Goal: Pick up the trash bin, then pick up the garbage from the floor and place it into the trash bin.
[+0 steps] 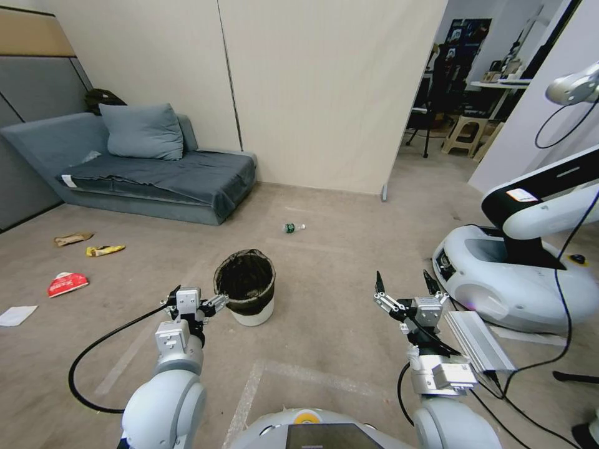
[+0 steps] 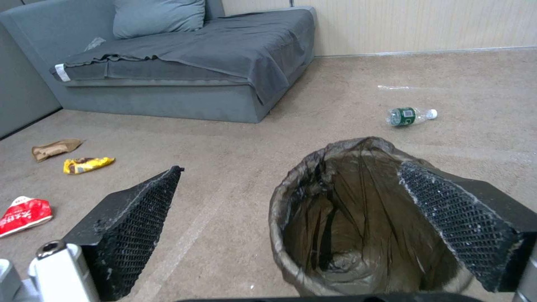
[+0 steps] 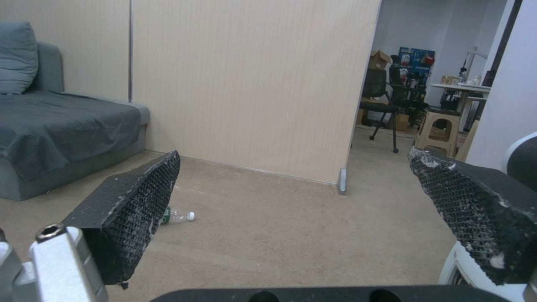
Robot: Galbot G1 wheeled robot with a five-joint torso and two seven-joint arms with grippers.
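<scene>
Trash bin (image 1: pixel 246 288) stands upright on the carpet, centre of the floor, just ahead of the robot; white wall, black liner folded over the rim. Left wrist view looks down into it (image 2: pixel 358 222): liner crumpled at the bottom, nothing else inside that can be made out.

Left gripper (image 1: pixel 209 304) at the bin's near-left rim, fingers spread. In the wrist view one pad (image 2: pixel 456 222) sits over the rim on one side, the other pad (image 2: pixel 140 222) out over bare carpet; contact with the rim cannot be told.

Right gripper (image 1: pixel 405 284) held off to the right, well apart from the bin, jaws wide, nothing between them.

Litter count, head view: five pieces.
- one clear bottle (image 1: pixel 294 227), green label, lying beyond the bin; also seen in both wrist views (image 2: pixel 410 116) (image 3: pixel 178 215).
- one brown paper bag (image 1: pixel 72 238), near the sofa (image 1: pixel 150 168).
- one yellow packet (image 1: pixel 104 250), just beside the brown bag.
- one red-white packet (image 1: pixel 67 284), nearer the robot.
- one white sheet (image 1: pixel 17 315), at the left edge; the wrist views do not reach it.

One second robot base (image 1: pixel 518 274) at right, seen from the head.
</scene>
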